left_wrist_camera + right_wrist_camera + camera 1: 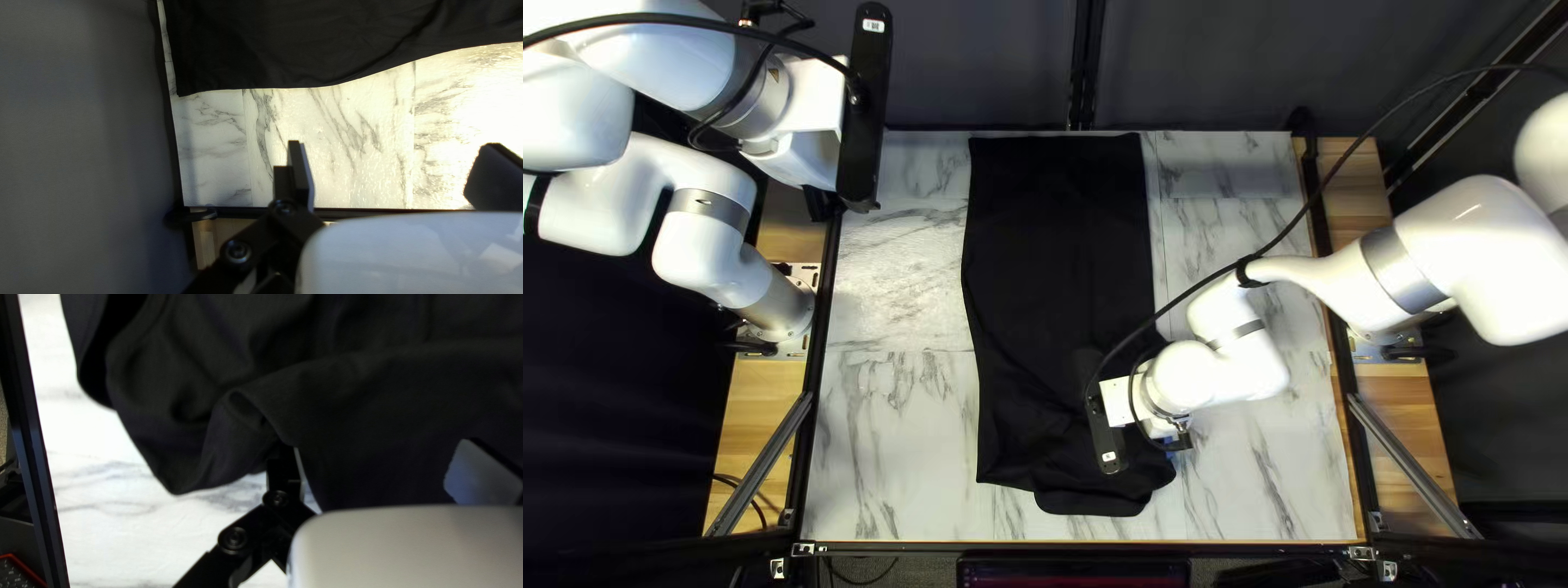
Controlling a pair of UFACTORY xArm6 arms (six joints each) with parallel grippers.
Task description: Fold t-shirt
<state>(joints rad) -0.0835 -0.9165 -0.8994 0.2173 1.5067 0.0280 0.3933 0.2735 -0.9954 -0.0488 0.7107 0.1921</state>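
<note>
"Where's your shirt (1056,240)?"

"Lying lengthwise on your grey-veined desk (893,436), matte black, smooth at the far end, rumpled nearer."

"Your pincers?"

"Your left pincer (812,131) is wide; your right pincer (1120,401) is too, one finger (283,471) at a soft fold (245,411)."

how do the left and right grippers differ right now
The left gripper is raised off to one side of the black shirt; the right gripper is low at its near end. One finger of the right gripper meets a fold, while the left gripper touches no cloth. Both are open.
</note>
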